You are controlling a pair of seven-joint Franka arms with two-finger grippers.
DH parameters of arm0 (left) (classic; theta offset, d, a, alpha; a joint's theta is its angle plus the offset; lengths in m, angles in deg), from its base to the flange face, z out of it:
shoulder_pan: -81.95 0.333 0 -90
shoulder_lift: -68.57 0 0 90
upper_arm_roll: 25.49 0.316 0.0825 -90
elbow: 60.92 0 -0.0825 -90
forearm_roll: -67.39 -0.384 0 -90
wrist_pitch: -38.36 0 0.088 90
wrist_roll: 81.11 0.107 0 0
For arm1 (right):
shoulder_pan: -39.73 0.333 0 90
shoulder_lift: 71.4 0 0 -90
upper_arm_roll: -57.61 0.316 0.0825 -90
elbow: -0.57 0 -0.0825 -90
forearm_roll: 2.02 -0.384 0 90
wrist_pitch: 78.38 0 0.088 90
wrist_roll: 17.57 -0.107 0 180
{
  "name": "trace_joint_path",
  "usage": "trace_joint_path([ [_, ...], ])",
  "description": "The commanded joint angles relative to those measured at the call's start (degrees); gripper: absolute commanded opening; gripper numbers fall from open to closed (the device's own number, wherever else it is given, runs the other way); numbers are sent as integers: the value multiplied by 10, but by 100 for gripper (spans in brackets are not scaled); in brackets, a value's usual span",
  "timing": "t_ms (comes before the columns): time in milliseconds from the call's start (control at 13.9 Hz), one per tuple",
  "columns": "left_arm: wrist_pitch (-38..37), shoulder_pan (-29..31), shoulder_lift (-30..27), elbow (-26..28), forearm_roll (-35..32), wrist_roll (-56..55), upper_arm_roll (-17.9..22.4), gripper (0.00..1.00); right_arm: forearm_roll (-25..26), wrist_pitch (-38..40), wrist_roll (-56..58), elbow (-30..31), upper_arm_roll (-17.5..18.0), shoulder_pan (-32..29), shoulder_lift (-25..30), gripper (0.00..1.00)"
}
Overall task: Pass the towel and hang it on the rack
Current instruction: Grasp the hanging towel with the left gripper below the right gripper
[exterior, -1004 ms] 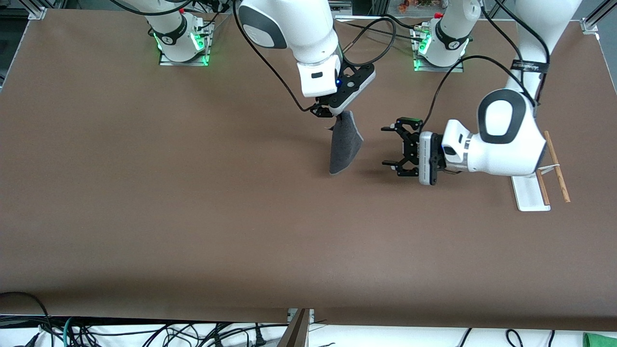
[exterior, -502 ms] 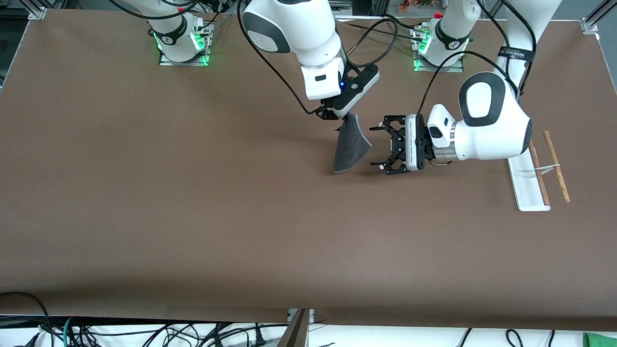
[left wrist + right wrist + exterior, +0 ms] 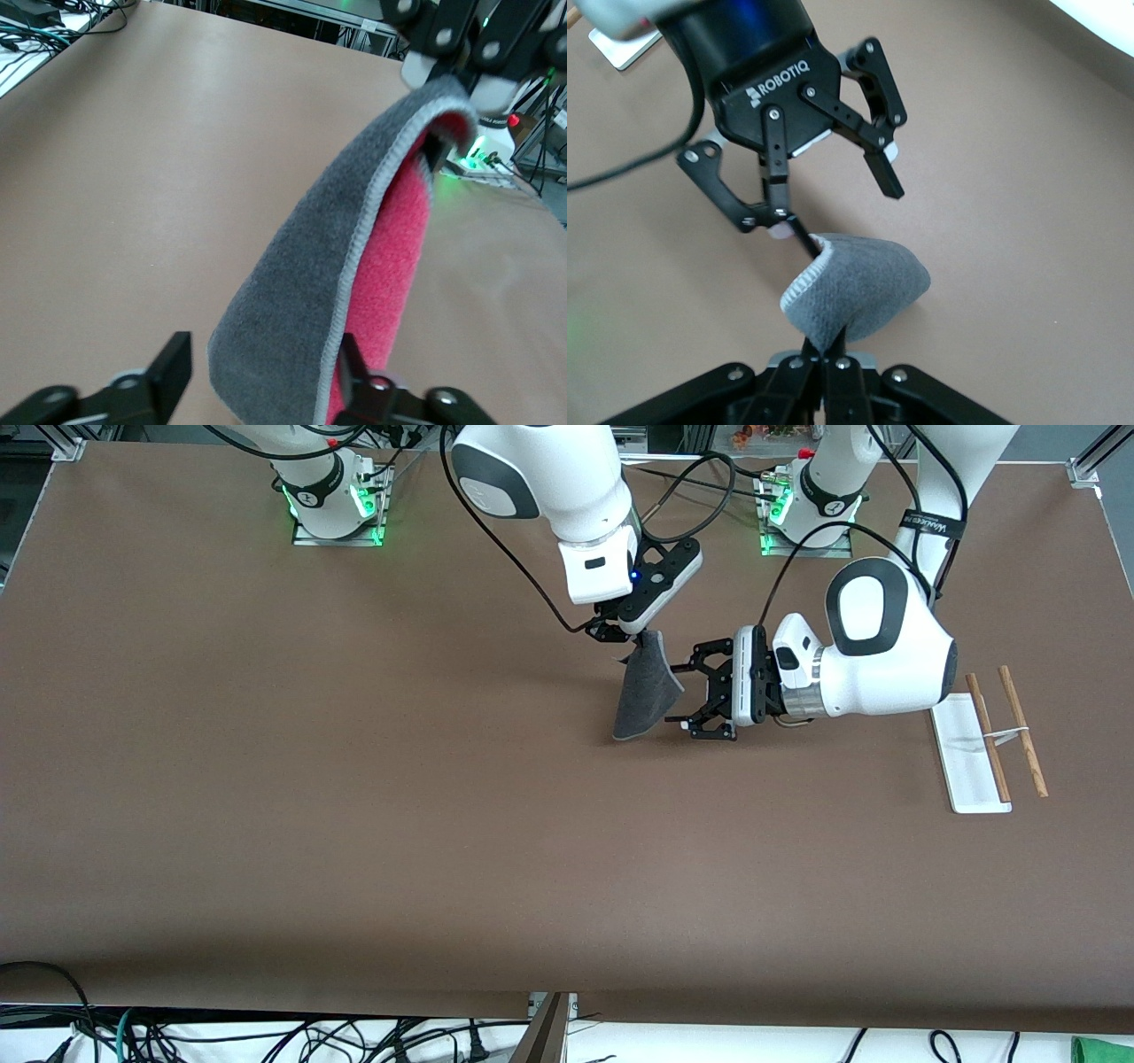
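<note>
The towel (image 3: pixel 642 691) hangs from my right gripper (image 3: pixel 625 636), which is shut on its top corner above the middle of the table. The dark grey side faces the front camera. In the left wrist view the towel (image 3: pixel 310 292) shows grey outside and pink-red inside, with light edging. My left gripper (image 3: pixel 680 696) is open, turned sideways, with the towel's lower part between its fingers (image 3: pixel 173 376); they do not press it. The right wrist view shows my right gripper (image 3: pixel 828 350) pinching the towel (image 3: pixel 859 292), with the left gripper (image 3: pixel 842 208) open beside it. The rack (image 3: pixel 961 757) stands at the left arm's end.
The rack's two wooden rods (image 3: pixel 1023 731) lie above its white base, joined by a thin white tie. A corner of the base shows in the right wrist view (image 3: pixel 620 44). Brown table (image 3: pixel 354 779) all around; cables hang below its front edge.
My left gripper has moved a little further toward the towel, and its open fingers now straddle the towel's lower part. The right gripper with the towel has shifted slightly toward the left arm.
</note>
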Motion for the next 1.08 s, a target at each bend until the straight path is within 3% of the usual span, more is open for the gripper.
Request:
trace_joint_path([
  [0, 14, -5, 2, 8, 23, 47, 0, 63, 11, -2, -8, -22, -1, 12, -11, 0],
  [143, 14, -2, 3, 8, 23, 62, 0, 57, 11, -2, -8, -22, -1, 12, -11, 0],
  [359, 12, 4, 5, 8, 22, 85, 0, 23, 11, -2, -8, -22, -1, 12, -11, 0],
  [430, 9, 5, 5, 8, 22, 87, 1, 21, 11, -2, -8, -22, -1, 12, -11, 0],
  [574, 7, 12, 2, 8, 17, 88, 1, 0, 11, -2, -8, -22, -1, 12, -11, 0],
  [1004, 6, 13, -2, 3, 14, 88, 1, 0, 11, -2, -8, -22, -1, 12, -11, 0],
])
